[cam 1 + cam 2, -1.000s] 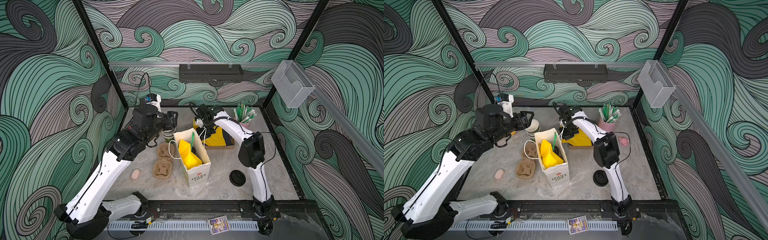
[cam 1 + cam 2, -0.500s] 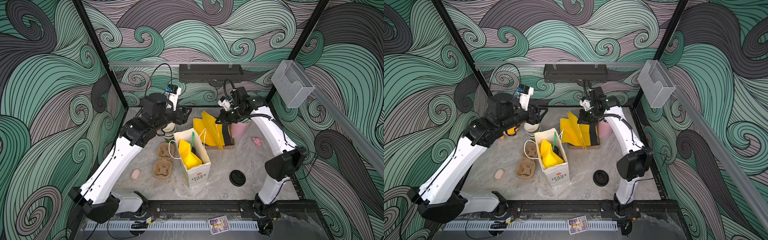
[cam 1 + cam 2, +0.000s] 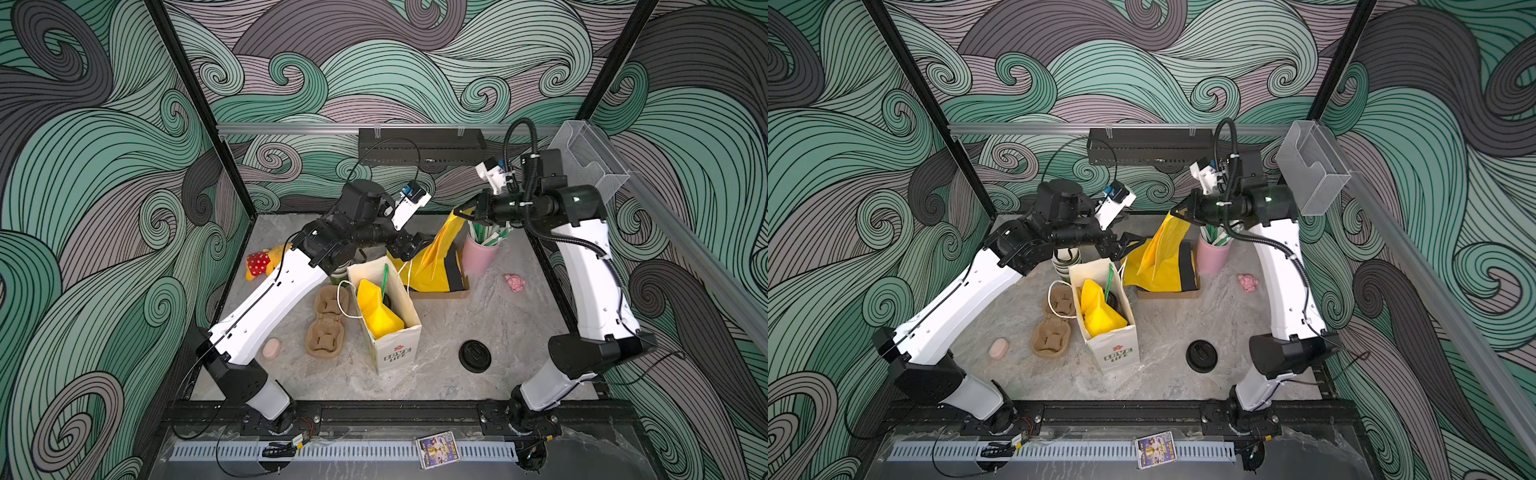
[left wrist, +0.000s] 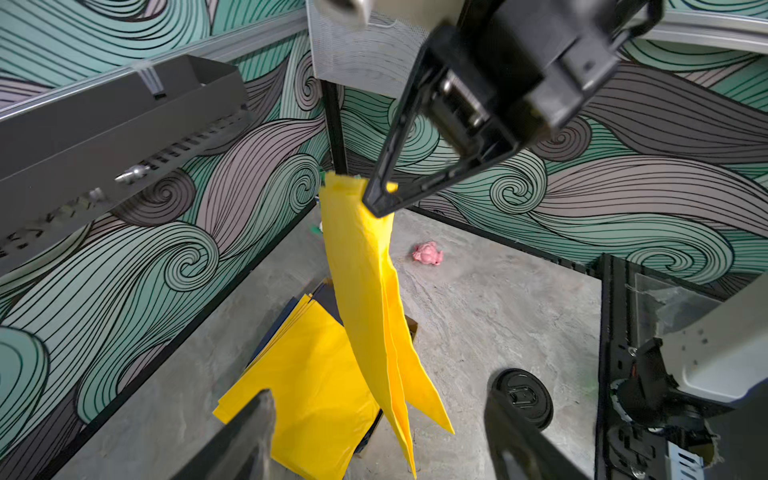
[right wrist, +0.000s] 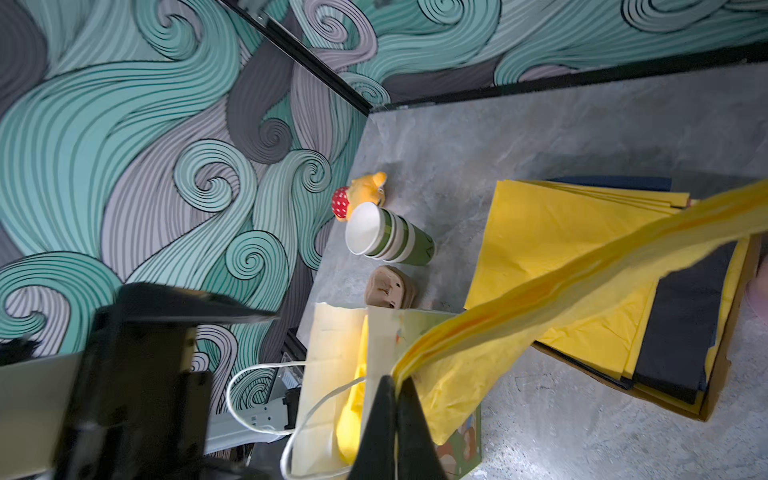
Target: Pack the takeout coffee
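Right gripper [image 5: 397, 380] clamped on yellow tissue sheet [image 4: 361, 291], held high. Left gripper [image 4: 380, 395] jaws wide apart near sheet's hanging tail, holding nothing. Takeout coffee [image 3: 1113, 303]: probably the dark lid inside paper bag [image 3: 395, 349], mostly hidden.

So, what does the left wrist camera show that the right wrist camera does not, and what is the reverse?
Only the left wrist view shows the pink toy, the loose black lid and the black wall rack. Only the right wrist view shows the nested cups, the yellow plush toy, the cup carrier and the paper bag. Both show the right gripper shut on a hanging yellow tissue sheet, and the stack of yellow sheets below it.
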Robot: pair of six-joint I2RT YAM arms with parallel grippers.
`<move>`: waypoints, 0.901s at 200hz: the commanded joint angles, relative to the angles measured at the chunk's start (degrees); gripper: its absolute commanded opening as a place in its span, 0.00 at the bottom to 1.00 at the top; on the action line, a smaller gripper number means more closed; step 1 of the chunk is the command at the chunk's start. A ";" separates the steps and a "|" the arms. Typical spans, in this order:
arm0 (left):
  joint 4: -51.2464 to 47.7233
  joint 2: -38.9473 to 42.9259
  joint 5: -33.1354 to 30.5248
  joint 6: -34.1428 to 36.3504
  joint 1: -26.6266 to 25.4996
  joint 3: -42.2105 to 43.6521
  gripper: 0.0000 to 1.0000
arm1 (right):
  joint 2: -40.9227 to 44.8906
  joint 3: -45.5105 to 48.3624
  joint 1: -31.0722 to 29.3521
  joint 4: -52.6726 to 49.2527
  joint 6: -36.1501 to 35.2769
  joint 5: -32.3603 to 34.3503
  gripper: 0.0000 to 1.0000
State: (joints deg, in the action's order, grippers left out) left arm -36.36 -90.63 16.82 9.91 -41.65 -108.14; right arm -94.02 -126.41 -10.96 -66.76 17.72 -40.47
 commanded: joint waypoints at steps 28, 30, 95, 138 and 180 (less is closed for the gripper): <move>-3.84 -11.40 8.06 -4.77 -0.28 -14.49 0.92 | 3.23 -1.78 -0.21 7.01 8.01 -4.51 0.00; -4.12 -11.87 8.50 -5.04 -0.28 -15.24 0.93 | 3.25 -1.79 -0.27 7.35 8.16 -4.46 0.00; -1.49 -15.50 11.92 -10.94 -0.28 -18.82 0.44 | 3.59 -3.90 -1.15 8.08 9.75 1.30 0.00; -1.47 -13.30 10.63 -15.62 -0.43 -19.19 0.00 | 2.09 -10.39 -1.51 1.78 6.34 7.03 0.32; -2.89 -10.82 7.07 -36.93 0.05 -22.18 0.00 | 13.77 -7.11 -1.48 0.57 -9.17 13.17 0.85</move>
State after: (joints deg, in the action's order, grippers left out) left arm -38.13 -105.23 25.78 -11.79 -41.89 -126.04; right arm -89.62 -138.30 -12.03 -65.78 19.05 -31.11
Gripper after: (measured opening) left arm 0.048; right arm 0.784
